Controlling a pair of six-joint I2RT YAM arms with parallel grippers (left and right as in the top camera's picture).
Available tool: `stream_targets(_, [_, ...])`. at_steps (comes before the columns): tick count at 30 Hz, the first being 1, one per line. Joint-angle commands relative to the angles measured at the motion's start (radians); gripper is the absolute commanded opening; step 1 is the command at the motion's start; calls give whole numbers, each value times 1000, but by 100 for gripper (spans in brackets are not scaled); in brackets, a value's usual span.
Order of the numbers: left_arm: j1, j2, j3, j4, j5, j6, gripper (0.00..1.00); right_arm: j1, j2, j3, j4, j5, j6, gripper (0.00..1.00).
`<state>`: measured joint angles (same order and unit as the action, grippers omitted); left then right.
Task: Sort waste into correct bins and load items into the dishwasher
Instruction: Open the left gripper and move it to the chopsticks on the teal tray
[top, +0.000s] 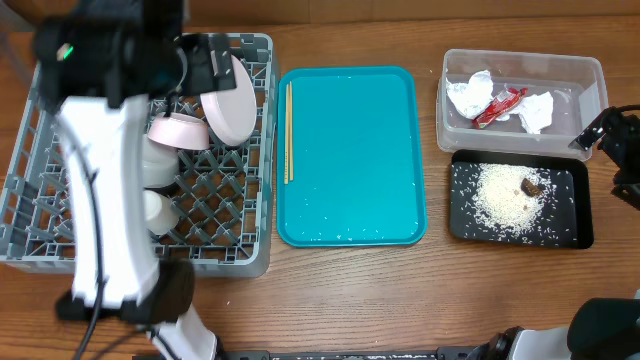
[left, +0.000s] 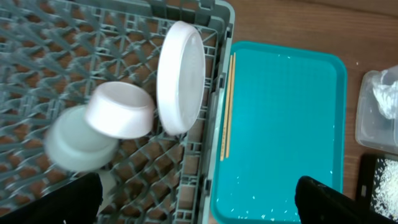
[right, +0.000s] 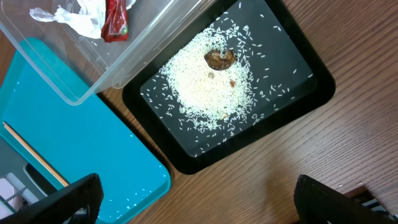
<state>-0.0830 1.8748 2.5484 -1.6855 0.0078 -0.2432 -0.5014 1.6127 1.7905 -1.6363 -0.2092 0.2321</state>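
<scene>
- Left wrist: left gripper (left: 199, 190) spread wide, empty, over dish rack (left: 37, 37); plate (left: 180, 78) on edge inside.
- Chopsticks (left: 227, 106) on teal tray (left: 286, 124).
- Right gripper (right: 198, 190) spread wide, empty, above rice (right: 208, 84) in black tray (right: 295, 87).

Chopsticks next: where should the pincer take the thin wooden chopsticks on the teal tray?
Mid-length, from straight above, closing across both: the thin wooden chopsticks lie flat together beside the raised rim of the teal plastic tray, which likely blocks side approaches.
</scene>
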Motion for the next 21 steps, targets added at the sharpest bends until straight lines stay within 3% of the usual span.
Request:
stream_targets(1, [3,-148,-163,-4,-62,30,100,2,-20,15,3,6,1,100])
stream_targets(12, [4,-596,-796,-4,-174,-76,100,2,-20,15,3,6,1,100])
stream_targets(21, [4,-792,-929,80,-209,-129,100,2,-20,15,4,6,1,100])
